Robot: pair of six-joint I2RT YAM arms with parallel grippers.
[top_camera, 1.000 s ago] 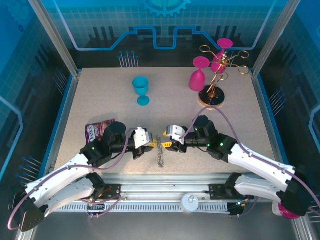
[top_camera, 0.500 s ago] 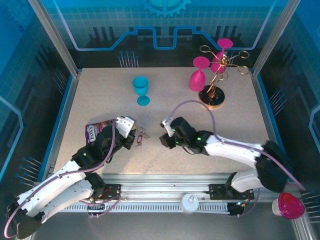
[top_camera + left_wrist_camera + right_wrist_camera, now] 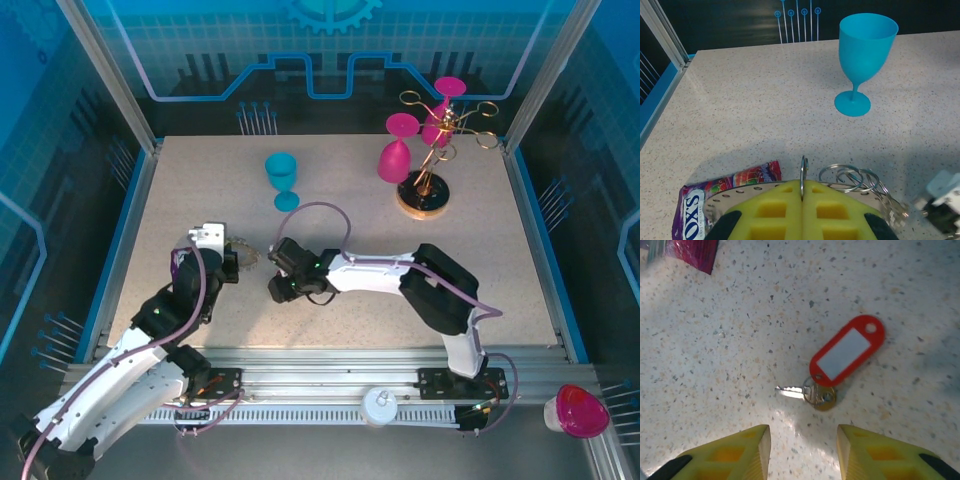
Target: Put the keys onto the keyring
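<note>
— Both arms swung left just now. Right gripper (image 3: pixel 802 450)?
— Spread over the key (image 3: pixel 812 394): silvery blade pointing left, glossy red oval tag slanting up-right, flat on my speckled table (image 3: pixel 715 340).
— Left gripper (image 3: pixel 802 192)?
— Pinching the keyring (image 3: pixel 862 179)'s thin wire loop; smooth turquoise goblet (image 3: pixel 862 55) beyond.

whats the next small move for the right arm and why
Probably lower the right end effector and close it on the key. Its jaws stand open just short of the key, which lies flat and unheld on the table with its red tag. The left end effector is clamped on the keyring.
</note>
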